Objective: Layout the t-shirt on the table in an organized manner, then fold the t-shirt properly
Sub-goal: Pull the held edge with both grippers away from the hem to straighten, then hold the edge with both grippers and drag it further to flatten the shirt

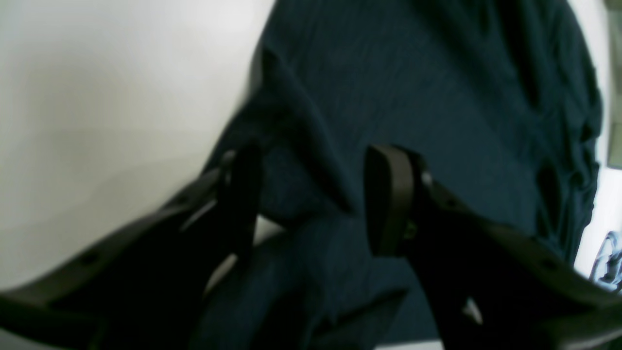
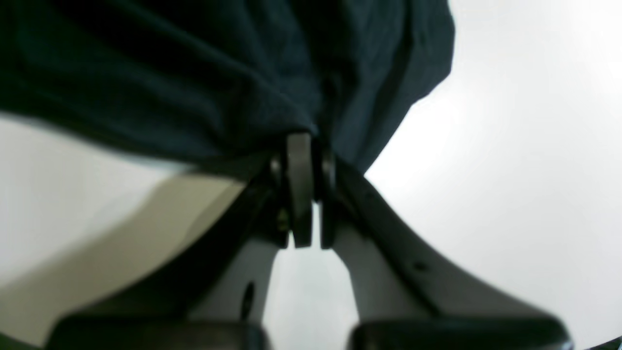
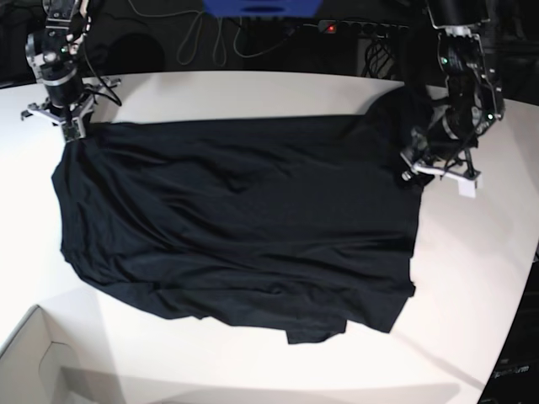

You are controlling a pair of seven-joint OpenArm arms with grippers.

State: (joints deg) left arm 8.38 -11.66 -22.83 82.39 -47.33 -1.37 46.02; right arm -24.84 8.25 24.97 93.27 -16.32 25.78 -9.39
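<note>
The t-shirt (image 3: 236,227) lies spread and wrinkled across the middle of the white desk (image 3: 472,278), its lower hem bunched and uneven. Beyond the desk's far edge hang dark cables (image 3: 210,34), with a blue object (image 3: 261,7) above them; a pale cardboard box corner (image 3: 38,362) sits off the shirt's near corner. The right pincer (image 2: 306,146) is pressed together, pinching the shirt's far corner. The left pincer (image 1: 311,194) stands spread over the opposite far corner, a fold of cloth between its fingers (image 1: 388,194).
</note>
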